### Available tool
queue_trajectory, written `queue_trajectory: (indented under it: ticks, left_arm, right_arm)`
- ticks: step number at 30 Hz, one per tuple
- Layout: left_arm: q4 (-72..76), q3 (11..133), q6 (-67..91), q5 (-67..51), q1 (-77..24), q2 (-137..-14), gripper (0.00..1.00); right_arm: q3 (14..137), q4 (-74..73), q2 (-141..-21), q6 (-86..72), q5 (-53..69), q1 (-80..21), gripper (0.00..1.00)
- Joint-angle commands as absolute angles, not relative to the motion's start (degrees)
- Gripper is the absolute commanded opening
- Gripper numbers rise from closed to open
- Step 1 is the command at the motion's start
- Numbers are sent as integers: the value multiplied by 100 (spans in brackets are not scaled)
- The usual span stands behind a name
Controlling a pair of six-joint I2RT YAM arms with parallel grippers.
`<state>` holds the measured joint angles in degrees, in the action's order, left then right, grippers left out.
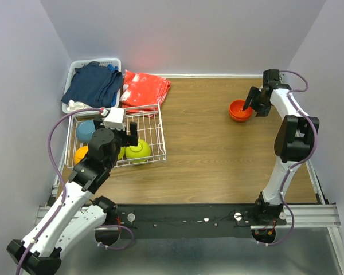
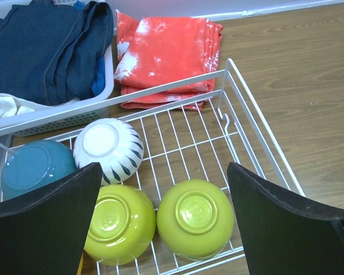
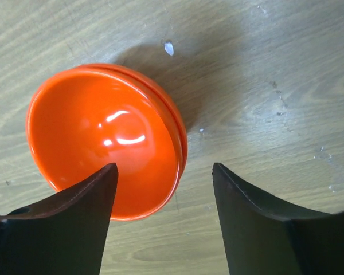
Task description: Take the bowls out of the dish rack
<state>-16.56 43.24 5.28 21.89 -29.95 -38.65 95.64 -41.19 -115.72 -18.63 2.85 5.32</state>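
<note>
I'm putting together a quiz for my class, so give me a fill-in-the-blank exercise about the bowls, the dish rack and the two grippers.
1. The white bowl lies ____ in the dish rack.
2. The left gripper hangs open over two ____ bowls.
3. The right gripper is open above the stacked red-orange bowls, which stand on the ____.

Missing words: upside down; green; table.
</note>
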Motion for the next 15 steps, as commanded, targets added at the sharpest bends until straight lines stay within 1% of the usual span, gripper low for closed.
queue_trajectory:
  ticks: [1,2,8,11,12,15]
  left_arm:
    - [-1731,4271,510,2180,-2953,-3955,99]
    - [-1758,4280,545,2171,-2953,-3981,99]
    - [-2073,4351,992,2109,-2936,-4297,99]
    - [-2293,4324,1396,2109,-2918,-4482,99]
    - [-2337,4333,1511,2109,-2909,-4535,99]
    - [-2652,4447,1985,2144,-2900,-4816,99]
  right_arm:
    - [9651,-4333,-11356,-1819,185,536,80]
    - [9581,-4298,-11147,-1828,185,527,83]
    - [8597,-3499,-10013,-1960,387,291,90]
    - [8000,-3077,-9406,-2039,439,36,91]
    - [7859,-2963,-9152,-2056,622,9,91]
    - [7287,-2567,-8860,-2136,965,-272,90]
